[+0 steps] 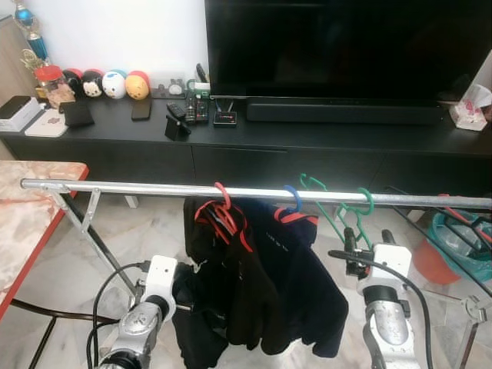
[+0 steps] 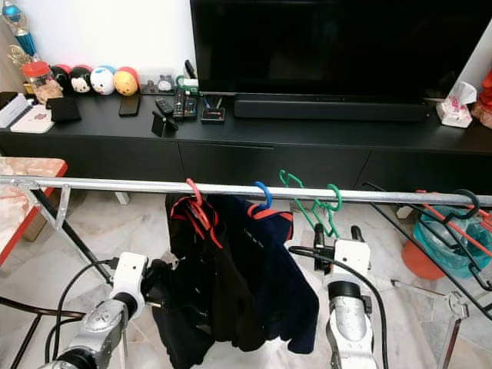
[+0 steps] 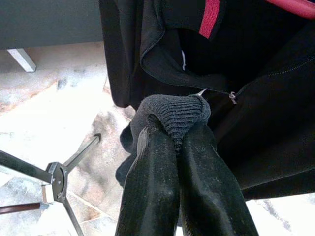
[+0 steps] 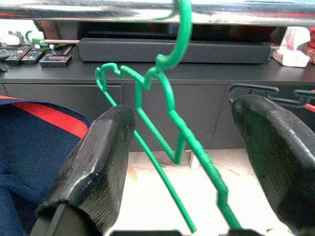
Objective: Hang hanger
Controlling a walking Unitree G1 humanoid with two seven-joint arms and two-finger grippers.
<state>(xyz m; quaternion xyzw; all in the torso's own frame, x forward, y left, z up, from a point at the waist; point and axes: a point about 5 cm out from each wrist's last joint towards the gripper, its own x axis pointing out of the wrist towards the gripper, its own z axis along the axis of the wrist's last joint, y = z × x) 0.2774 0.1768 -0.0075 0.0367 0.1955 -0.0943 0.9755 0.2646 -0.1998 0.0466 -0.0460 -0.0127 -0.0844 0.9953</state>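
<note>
Already the green hanger (image 4: 167, 105) hooks over the metal rail (image 1: 154, 187), so we judge the hanging done; only backing away remains. Our right gripper (image 4: 179, 162) stands wide open around its sloping arm, which runs down from the rail. Our left gripper (image 3: 179, 147) pinches the black jacket's (image 1: 231, 284) cuff.

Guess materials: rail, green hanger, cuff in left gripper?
Rail: looks like bare metal tube, silvery with bright glints. Green hanger: probably moulded plastic, glossy uniform green, thin ribbed arms. Cuff pinched by the left gripper: ribbed knit fabric, matte dark grey. Right gripper is open around the hanger.
</note>
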